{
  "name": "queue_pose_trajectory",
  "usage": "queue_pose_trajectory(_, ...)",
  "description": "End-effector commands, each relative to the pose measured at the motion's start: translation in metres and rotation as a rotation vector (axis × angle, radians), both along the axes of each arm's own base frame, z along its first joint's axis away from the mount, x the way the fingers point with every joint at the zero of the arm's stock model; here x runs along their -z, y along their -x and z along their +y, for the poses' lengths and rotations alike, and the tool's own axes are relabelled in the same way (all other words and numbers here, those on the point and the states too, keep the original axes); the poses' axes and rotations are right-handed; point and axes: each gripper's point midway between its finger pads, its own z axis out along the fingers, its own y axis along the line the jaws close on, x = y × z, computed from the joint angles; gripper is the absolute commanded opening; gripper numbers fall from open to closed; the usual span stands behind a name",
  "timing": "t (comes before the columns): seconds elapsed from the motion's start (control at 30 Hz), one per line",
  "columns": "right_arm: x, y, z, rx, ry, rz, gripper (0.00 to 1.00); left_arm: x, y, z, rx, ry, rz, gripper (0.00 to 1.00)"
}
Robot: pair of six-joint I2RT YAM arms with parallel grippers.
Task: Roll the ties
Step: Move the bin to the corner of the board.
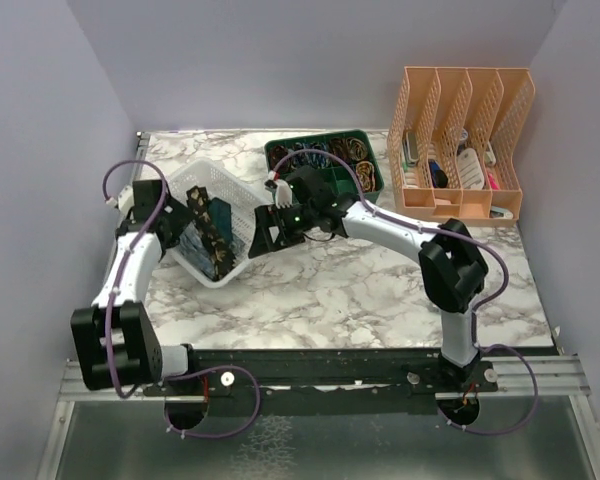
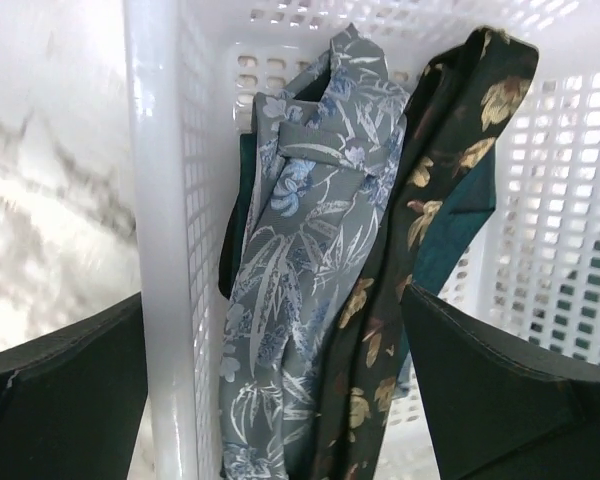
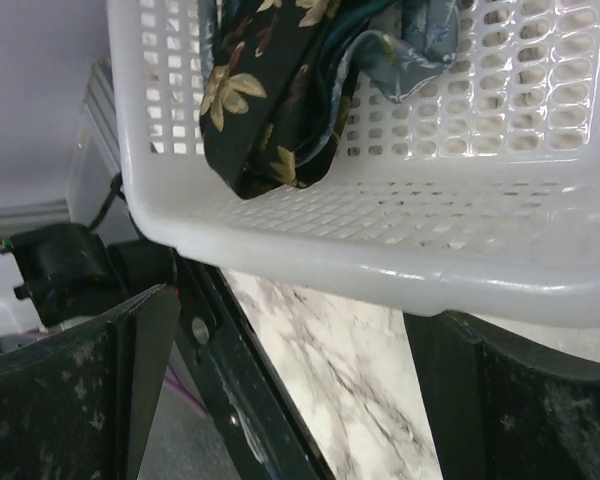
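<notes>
Centre-left of the overhead frame, on the bench: white mesh basket [image 1: 215, 185], apparently tipped rather than flat, angle uncertain. All three ties [image 1: 210, 238] lay inside it, bunched and overlapping. Left wrist view showed the blue-grey patterned tie [image 2: 300, 280] at frame centre-left, the black-brown tie [image 2: 435, 190] with gold leaves draped against its right side, and the plain teal tie [image 2: 458, 245] showing from under that one. None was rolled and none was out on the bench. Judged the task barely begun: each tie had yet to be drawn out, laid flat and rolled.

At the basket's left wall hung the left tool [image 1: 177, 232], jaws wide apart, one finger [image 2: 60, 400] outside the wall and the other over the ties, nothing clamped. At the basket's right edge sat the right tool [image 1: 260, 232], jaws equally wide apart, rim just ahead of it, gripping nothing.

Surroundings: pale lilac walls [image 1: 280, 60] closed three sides. Bench [image 1: 360, 290] was white, marble-patterned with grey veining, and looked smooth. Upper right stood a peach file organiser [image 1: 460, 130] holding small items. Just left of it sat a green compartment tray [image 1: 325, 165], contents too small to name.
</notes>
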Motion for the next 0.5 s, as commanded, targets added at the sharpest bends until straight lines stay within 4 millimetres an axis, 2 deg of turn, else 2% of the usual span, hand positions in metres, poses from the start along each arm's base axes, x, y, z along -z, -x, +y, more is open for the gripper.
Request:
queue_pose_trajectory(0.0,-0.013,-0.027,0.029,0.083,-0.054,-0.036,1.0,-0.026,-0.065,0.003,0.169,0.064,-0.119,0.99)
queue_pose_trajectory(0.07,-0.014,-0.036,0.04,0.085,-0.068,-0.025,1.0,-0.025,-0.088,-0.002,0.262,0.1,-0.121,0.99)
queue_pose_trajectory(0.1,-0.008,-0.039,0.044,0.077,-0.044,-0.013,1.0,-0.024,-0.102,-0.013,0.364,0.137,-0.136,0.99)
queue_pose_trajectory(0.13,-0.004,-0.044,0.049,0.066,-0.025,-0.005,1.0,-0.018,-0.11,-0.014,0.409,0.145,-0.105,0.99)
queue_pose_trajectory(0.17,0.002,-0.048,0.051,0.058,0.002,0.005,1.0,-0.012,-0.115,-0.009,0.404,0.14,-0.048,0.99)
queue_pose_trajectory(0.2,0.004,-0.054,0.055,0.058,0.02,-0.005,1.0,-0.018,-0.128,-0.001,0.407,0.115,-0.045,0.99)
queue_pose_trajectory(0.27,0.005,-0.063,0.061,0.062,0.028,-0.011,1.0,-0.014,-0.139,0.008,0.417,0.087,-0.032,0.99)
queue_pose_trajectory(0.37,-0.006,-0.066,0.062,0.047,0.025,-0.041,1.0,-0.009,-0.142,0.031,0.373,0.095,0.009,0.99)
queue_pose_trajectory(0.47,-0.021,-0.061,0.052,0.046,0.005,-0.095,1.0,-0.009,-0.133,0.051,0.326,0.112,0.013,0.99)
